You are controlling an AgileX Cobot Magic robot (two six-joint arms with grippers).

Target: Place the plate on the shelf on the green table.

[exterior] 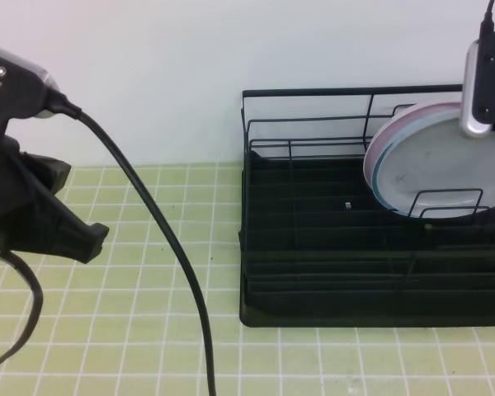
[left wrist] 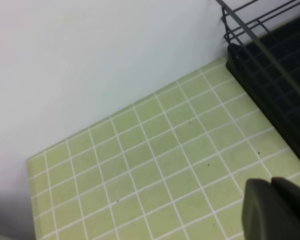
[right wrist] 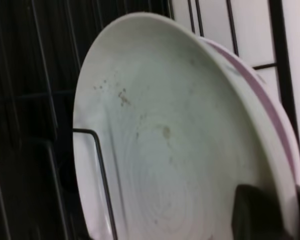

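1. The black wire dish rack (exterior: 330,247), with its black tray base, tall back rail and looped dividers, stands on the surface of small yellow-green square tiles with white grout lines (exterior: 132,330), on the right of the exterior high view and close to the white wall (exterior: 190,66).
2. The round, flat, pale grey plate with faint scuff marks (exterior: 445,169) stands on edge in the right rear part of the rack, leaning back toward the rail. A looped wire divider (exterior: 447,198) crosses in front of its lower part.
3. Right behind it stand a light blue plate (exterior: 382,169) and a pink plate (exterior: 396,124); only their rims show along the grey plate's left and upper edge.
4. In the right wrist view the grey plate (right wrist: 165,150) fills the picture, a pink rim (right wrist: 260,95) shows behind it, and one dark fingertip (right wrist: 260,212) lies against the plate's lower right rim.
5. The right gripper's other finger is hidden, so I cannot tell whether its jaws clamp the plate or stand apart. Its silver-grey wrist camera housing (exterior: 485,82) hangs above the plate's upper right edge.
6. The left gripper (exterior: 81,238) is closed on nothing, above the tiles at the left, well apart from the rack; its dark tips (left wrist: 277,210) sit pressed together in the left wrist view.
7. A black cable (exterior: 161,239) runs from the left arm down across the tiles.
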